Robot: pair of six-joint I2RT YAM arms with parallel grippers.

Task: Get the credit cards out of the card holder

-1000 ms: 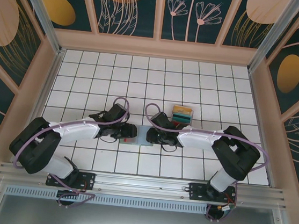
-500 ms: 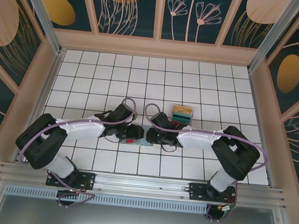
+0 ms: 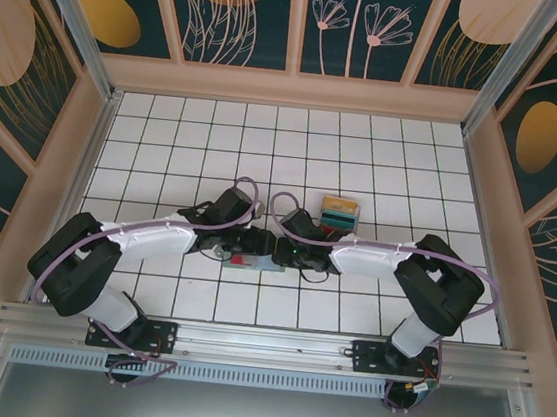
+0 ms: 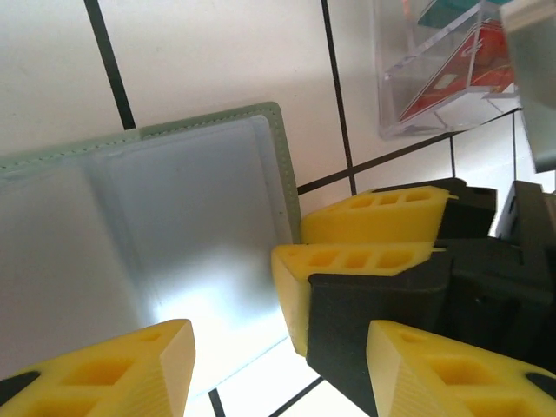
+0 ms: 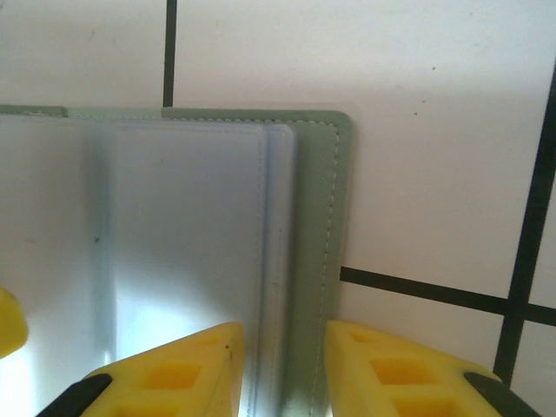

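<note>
While both arms fold in over the middle of the tiled table (image 3: 166, 135), nearer its near edge than its far one, the card holder (image 3: 267, 256) lies open and flat between my left gripper (image 3: 244, 246) and my right gripper (image 3: 289, 256); a red sliver at its near side is probably one of the credit cards (image 3: 249, 262), though it is too small to be sure; the clear tray (image 3: 357, 217), toward the far edge and right of centre, carries teal and yellow cards.

Seen from my left wrist, my yellow fingers (image 4: 113, 373) stand wide apart above the holder's pale inner face, holding nothing; my right gripper's fingertips sit against the holder's stitched right edge; the tray, beyond that corner, holds a red card and a teal one.

Seen from my right wrist, the jaws are narrow and straddle that stitched edge, one finger over the pale lining, the other over the green border and bare tile; whether they pinch the edge or only press it down I cannot tell.

By my judgement the holder is light, soft and limp, likely to skate on the glossy tile or fold if tugged, so it wants pinning at its edge while a card is drawn; the cards should be thin, stiff and slick, best taken by an exposed short edge, pinched flat on both faces and slid out along the pocket rather than lifted.
</note>
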